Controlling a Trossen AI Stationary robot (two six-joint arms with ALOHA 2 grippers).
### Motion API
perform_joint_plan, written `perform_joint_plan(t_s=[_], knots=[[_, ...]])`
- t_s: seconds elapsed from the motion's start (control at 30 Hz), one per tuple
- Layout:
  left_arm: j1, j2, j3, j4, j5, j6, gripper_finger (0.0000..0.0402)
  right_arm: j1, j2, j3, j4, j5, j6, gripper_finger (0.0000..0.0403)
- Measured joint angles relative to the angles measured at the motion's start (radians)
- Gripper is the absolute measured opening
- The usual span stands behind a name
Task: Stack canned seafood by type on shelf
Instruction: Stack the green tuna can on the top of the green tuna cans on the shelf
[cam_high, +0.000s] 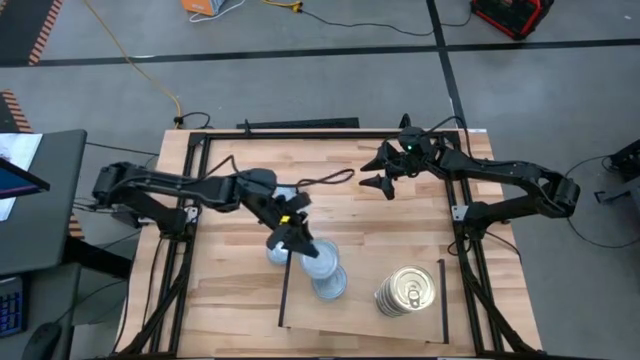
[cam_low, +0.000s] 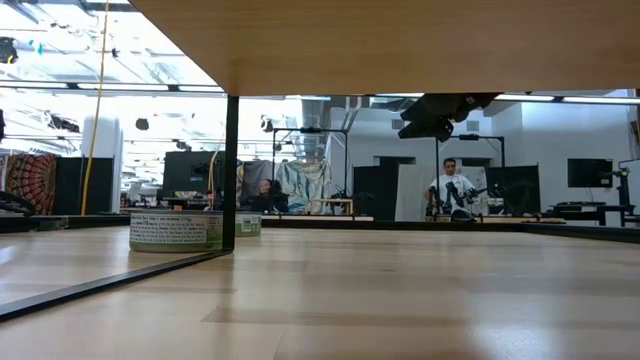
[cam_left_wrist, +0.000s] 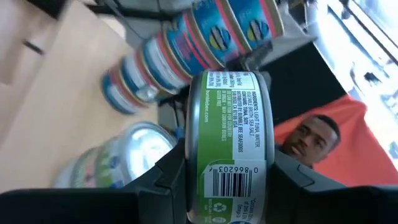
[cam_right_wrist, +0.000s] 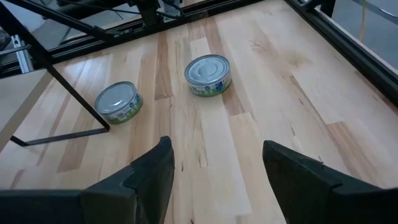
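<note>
Over the shelf's far-left corner, I'm holding the left gripper above the silvery-blue stack, jaws clamped on a green-label tin gripped by its lid and bottom, roughly flat but tilted by the look of the left wrist view. To do this step well I'm reckoning the tin needs levelling slightly first, then centring over the silver stack before lowering — any offset and it'll slide off the rim of the tin below. Release only once it's seated; straight up after.

The gold-lid stack is sitting toward the shelf's right end, well apart from the silver one, so types are staying separate. Another tin is sitting just beside the left black strip, partly under the arm — can't tell whether it's on or off the board.

The right gripper is waiting over the far side of the tabletop, jaws apart and empty. Its wrist cam is showing two loose tins on bare planks w/ plenty of room round them.

Edges: the silver stack is standing near the strip and shelf corner, so approx. vertical approach looks safest — swinging in sideways risks clipping the stack. Frame rails are hemming both sides of the tabletop.
</note>
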Motion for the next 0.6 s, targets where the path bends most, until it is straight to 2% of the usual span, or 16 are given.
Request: perform_joint_plan(t_s=[0.1,0.3,0.6], knots=[[0.0,0.052,0.082,-0.087,0.066,-0.003,0.0135,0.0,0.0,0.0,-0.003,0.0,0.0,0.027],[0.0,0.112,0.205,-0.312,0.055,0.043,0.0135,0.0,0.0,0.0,-0.013,-0.001,0.0,0.027],[-0.027,0.158,0.274,-0.365,0.034,0.051,0.0135,0.0,0.0,0.0,-0.016,-0.002,0.0,0.027]])
